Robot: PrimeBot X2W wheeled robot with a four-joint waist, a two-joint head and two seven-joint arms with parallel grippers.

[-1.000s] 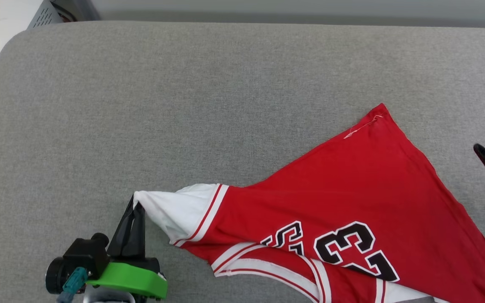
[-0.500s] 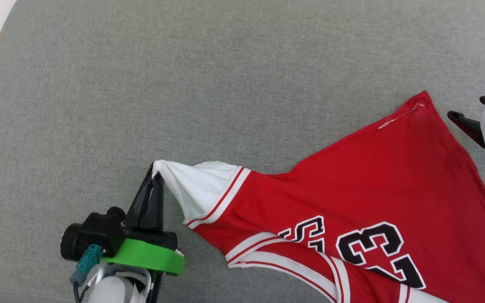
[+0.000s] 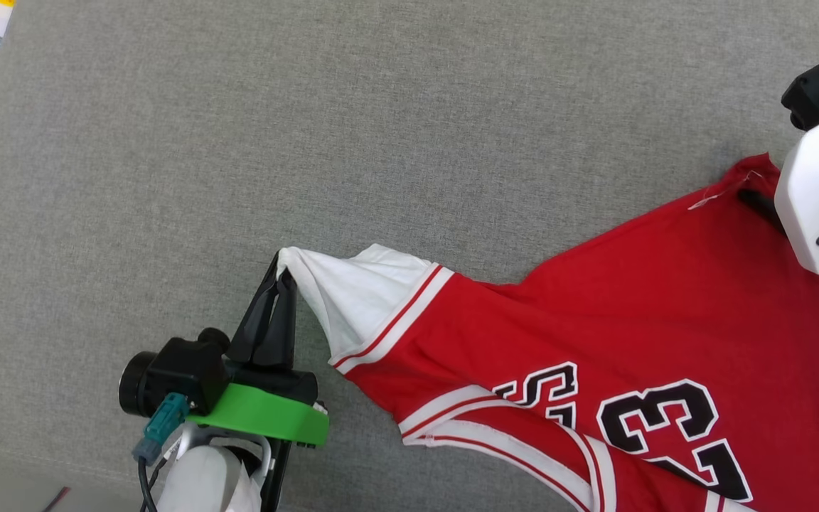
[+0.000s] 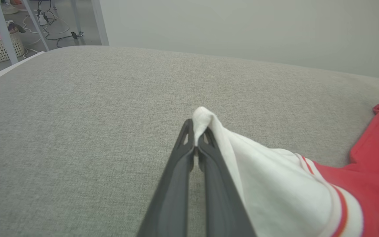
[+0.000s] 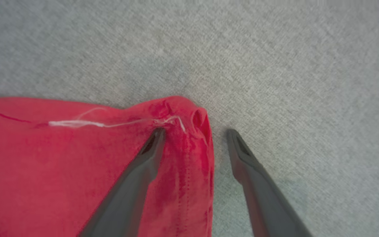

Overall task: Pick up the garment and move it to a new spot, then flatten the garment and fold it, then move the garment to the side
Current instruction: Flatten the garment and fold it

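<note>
1. step in hand, as i judged it: flattening; the garment (image 3: 594, 320) lay rumpled, lettering up, on the grey surface (image 3: 310, 142).
2. left jaws: were closed on the white sleeve tip (image 4: 202, 115).
3. right jaws: stood wide open, straddling the red hem corner (image 5: 189, 112), one finger on cloth, one on bare surface.
4. next move, likely: right jaws to close there, then both arms to draw apart.
5. pose: left arm (image 3: 203, 476) low, fingers pointing away; right arm (image 3: 811, 206) angled steeply down.

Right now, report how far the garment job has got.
Done: the left end effector is shut on the white sleeve tip. In hand: the right end effector, open, straddles the red corner of the garment. Left: the garment lies bunched, neither flat nor folded, not set aside.
</note>
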